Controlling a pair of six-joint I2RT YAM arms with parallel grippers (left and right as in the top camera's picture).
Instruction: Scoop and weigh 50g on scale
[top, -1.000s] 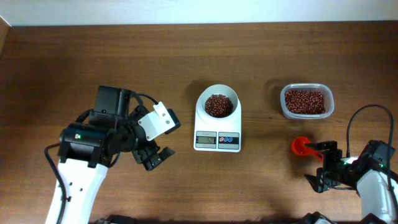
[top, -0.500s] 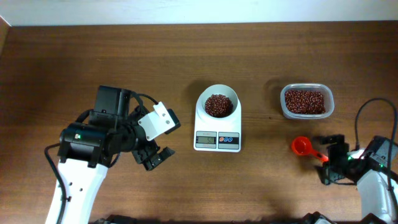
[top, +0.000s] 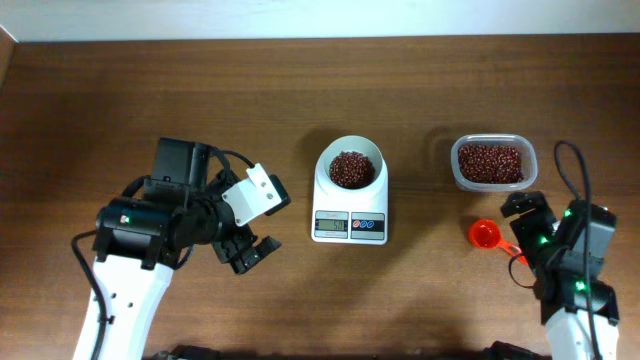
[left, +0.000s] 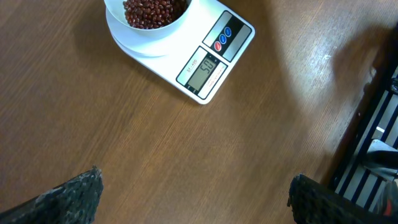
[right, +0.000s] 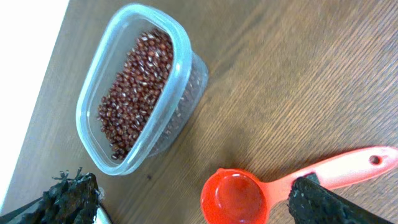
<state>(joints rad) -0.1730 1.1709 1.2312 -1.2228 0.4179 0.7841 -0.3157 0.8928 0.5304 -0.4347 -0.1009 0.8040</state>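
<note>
Scale (top: 349, 226) sits mid-table bearing the bowl (top: 349, 145) of beans, display seemingly at target, so the left gripper (top: 248, 250), spread wide to its left, and the right gripper (right: 191, 186), spread above the red scoop (top: 484, 236) lying right, should pull clear without nudging either.

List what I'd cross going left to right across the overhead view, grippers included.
left gripper → scale, carrying the white bowl of red beans → red scoop → right gripper. The clear tub of red beans is left out because it sits directly behind the scoop.
</note>
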